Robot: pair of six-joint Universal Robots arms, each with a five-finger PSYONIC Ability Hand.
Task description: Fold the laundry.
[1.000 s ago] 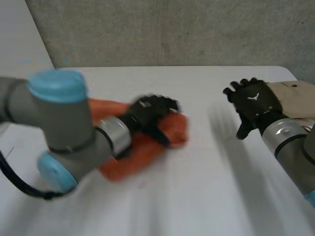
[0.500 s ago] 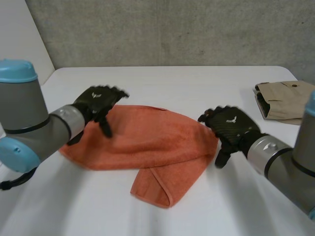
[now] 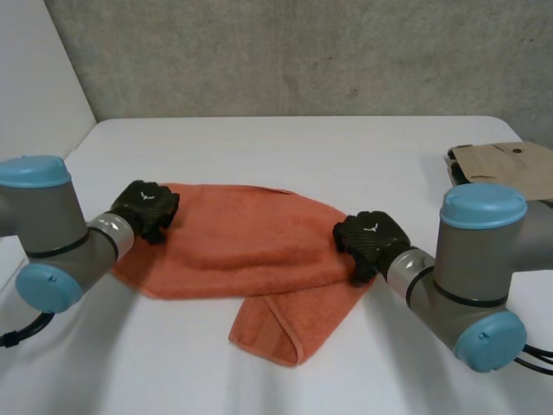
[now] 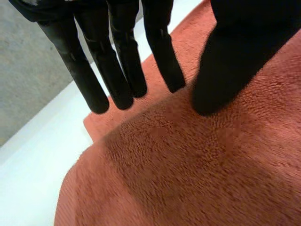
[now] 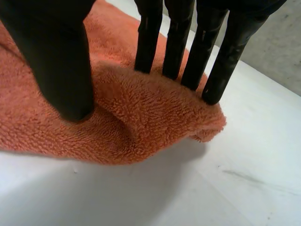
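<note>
An orange towel lies partly folded on the white table, with a narrow flap sticking out toward the near edge. My left hand rests at the towel's left end. In the left wrist view its fingers are straight above the towel's edge, the thumb tip touches the pile, and no cloth is gathered. My right hand is at the towel's right end. There its thumb and straight fingers pinch a raised ridge of towel.
A folded beige garment lies at the table's far right edge, behind my right arm. Bare table surface stretches behind the towel and in front of it. A grey wall stands behind the table.
The towel went from a bunch under my left hand to a spread, partly folded shape. Both hands came down onto its ends, and the right thumb and fingers closed on the cloth.
</note>
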